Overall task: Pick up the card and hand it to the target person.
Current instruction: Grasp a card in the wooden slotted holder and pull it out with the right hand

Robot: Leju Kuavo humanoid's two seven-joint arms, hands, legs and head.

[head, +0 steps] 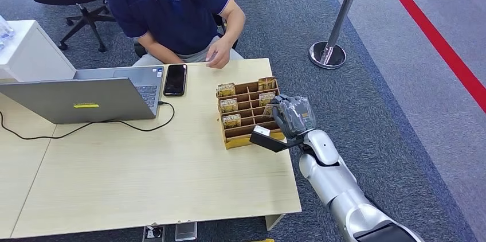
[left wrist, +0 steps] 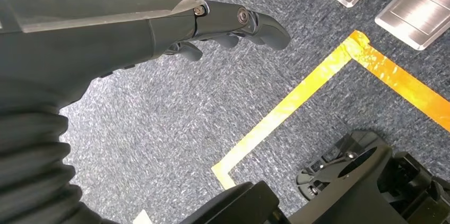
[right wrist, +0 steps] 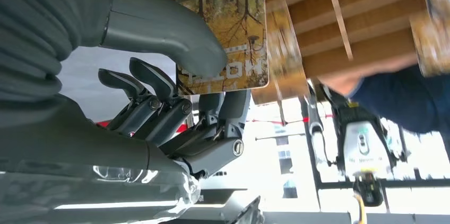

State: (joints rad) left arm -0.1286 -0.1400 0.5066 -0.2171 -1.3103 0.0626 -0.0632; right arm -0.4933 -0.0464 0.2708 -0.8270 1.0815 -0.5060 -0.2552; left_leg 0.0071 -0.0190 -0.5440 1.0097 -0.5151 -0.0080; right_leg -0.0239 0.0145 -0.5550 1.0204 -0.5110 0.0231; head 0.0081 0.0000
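The card (right wrist: 223, 27), printed with autumn trees, sat pinched between our right hand's (right wrist: 175, 91) thumb and its dark fingers (right wrist: 154, 83), just above the wooden organizer (head: 249, 113) it belongs to, at the right edge of the desk (head: 143, 167). We judged the step in hand to be the lift out of the compartment. To do it well we would have kept the pinch firm and raised the card straight along the slot, clear of the dividers and of the neighbouring cards (head: 227, 105), before swinging far and left toward the person (head: 172, 7) in the dark blue shirt seated at the far side, whose hand (head: 218, 57) rested on the desk's far edge.

The right wrist view showed the grasp itself, thumb pad pressed on the card's face; the head view hid this behind the back of the hand (head: 293, 116), yet it alone laid out the path, to the right of the phone (head: 175, 79) and laptop (head: 80, 96). The left wrist view showed our left hand (left wrist: 159, 27) hanging over the carpet, fingers loosely extended and holding nothing.
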